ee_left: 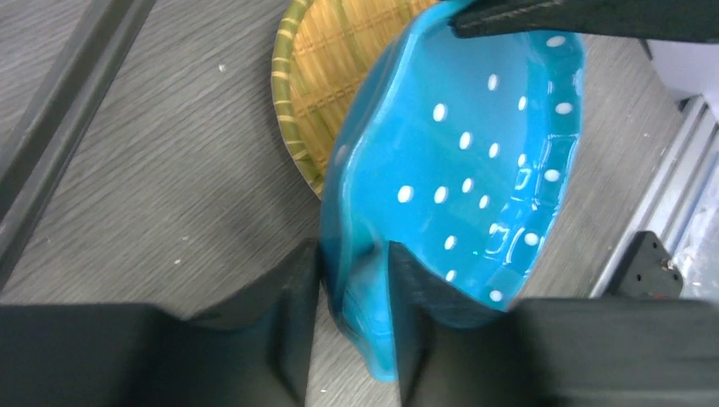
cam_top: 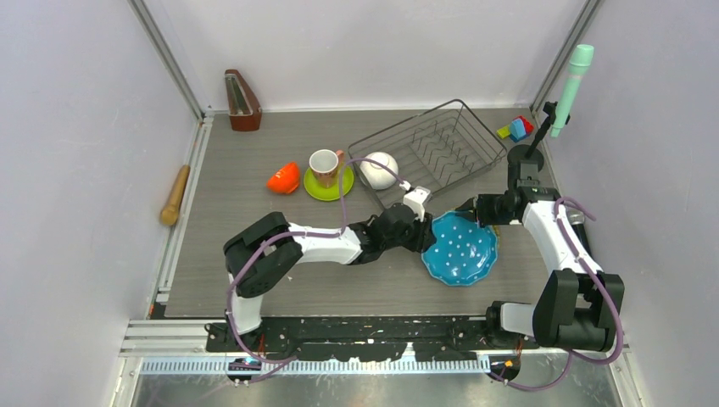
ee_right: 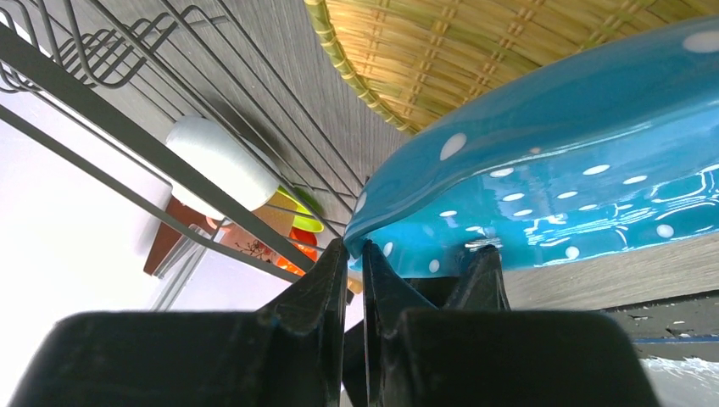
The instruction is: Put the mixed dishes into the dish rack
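The blue white-dotted plate (cam_top: 460,248) sits tilted over a woven bamboo tray (ee_left: 339,68), just in front of the black wire dish rack (cam_top: 437,148). My left gripper (ee_left: 354,280) straddles the plate's left rim, with a finger closing in on each side. My right gripper (ee_right: 356,250) is pinched shut on the plate's (ee_right: 543,144) back rim, beside the rack (ee_right: 102,127). In the rack's left end is a white bowl; left of the rack are a pink mug (cam_top: 324,164) standing on a lime-green plate (cam_top: 331,188), and an orange bowl (cam_top: 284,178).
A brown metronome (cam_top: 242,102) stands at the back left. A wooden rolling pin (cam_top: 175,195) lies off the table's left edge. At the back right are coloured blocks (cam_top: 517,129) and a mint-green cylinder (cam_top: 573,85) on a stand.
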Action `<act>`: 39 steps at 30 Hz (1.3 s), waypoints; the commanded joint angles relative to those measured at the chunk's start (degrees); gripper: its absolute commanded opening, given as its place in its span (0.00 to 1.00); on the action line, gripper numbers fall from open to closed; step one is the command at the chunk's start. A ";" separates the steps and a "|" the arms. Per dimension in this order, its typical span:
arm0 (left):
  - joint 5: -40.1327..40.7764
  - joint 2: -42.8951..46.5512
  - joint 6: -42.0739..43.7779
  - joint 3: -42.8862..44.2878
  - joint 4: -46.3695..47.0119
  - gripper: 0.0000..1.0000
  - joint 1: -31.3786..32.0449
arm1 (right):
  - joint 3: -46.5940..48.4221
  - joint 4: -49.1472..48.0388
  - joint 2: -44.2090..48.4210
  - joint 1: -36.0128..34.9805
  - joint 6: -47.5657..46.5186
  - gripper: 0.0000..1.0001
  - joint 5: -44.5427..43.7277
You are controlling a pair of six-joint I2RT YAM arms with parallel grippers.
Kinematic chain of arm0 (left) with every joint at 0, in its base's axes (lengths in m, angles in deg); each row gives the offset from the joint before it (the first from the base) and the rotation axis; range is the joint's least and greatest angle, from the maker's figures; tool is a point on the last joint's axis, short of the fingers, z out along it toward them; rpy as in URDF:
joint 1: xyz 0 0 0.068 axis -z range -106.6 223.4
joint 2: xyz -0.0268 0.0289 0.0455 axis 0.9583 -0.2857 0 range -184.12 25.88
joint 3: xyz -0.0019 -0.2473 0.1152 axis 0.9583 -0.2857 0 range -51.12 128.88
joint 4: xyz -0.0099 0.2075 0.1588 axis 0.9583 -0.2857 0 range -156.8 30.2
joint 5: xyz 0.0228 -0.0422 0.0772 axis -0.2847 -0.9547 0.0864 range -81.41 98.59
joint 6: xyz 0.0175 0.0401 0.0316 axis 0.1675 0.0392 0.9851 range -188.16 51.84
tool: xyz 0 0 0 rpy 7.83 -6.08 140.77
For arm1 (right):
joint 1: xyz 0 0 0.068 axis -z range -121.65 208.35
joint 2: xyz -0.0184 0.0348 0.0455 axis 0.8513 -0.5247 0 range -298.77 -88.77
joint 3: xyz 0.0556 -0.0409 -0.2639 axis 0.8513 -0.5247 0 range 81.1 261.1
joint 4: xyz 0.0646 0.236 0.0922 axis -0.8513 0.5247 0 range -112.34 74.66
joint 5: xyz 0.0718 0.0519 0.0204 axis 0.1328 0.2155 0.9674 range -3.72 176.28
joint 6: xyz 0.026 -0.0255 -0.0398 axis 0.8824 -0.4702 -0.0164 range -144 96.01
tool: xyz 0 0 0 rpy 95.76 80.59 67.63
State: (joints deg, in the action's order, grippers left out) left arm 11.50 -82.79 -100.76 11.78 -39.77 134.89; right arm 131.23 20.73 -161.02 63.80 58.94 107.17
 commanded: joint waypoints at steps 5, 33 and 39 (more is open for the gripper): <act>-0.49 3.47 2.23 -1.48 5.41 0.00 -0.15 | 2.94 1.22 3.35 -0.44 -0.38 0.09 0.07; 10.45 23.26 19.65 24.64 -39.32 0.00 -2.81 | 17.84 -1.68 9.27 -1.13 -36.80 0.84 -15.34; 9.61 22.36 19.93 29.39 -41.80 0.00 -6.68 | 17.16 -4.98 -0.40 -5.15 -34.43 0.84 -20.18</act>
State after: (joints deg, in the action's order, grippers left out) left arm 20.16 -63.77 -81.90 35.56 -83.75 130.59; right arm 149.39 20.69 -156.43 61.09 25.02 91.32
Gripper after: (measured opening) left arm 0.148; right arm 0.841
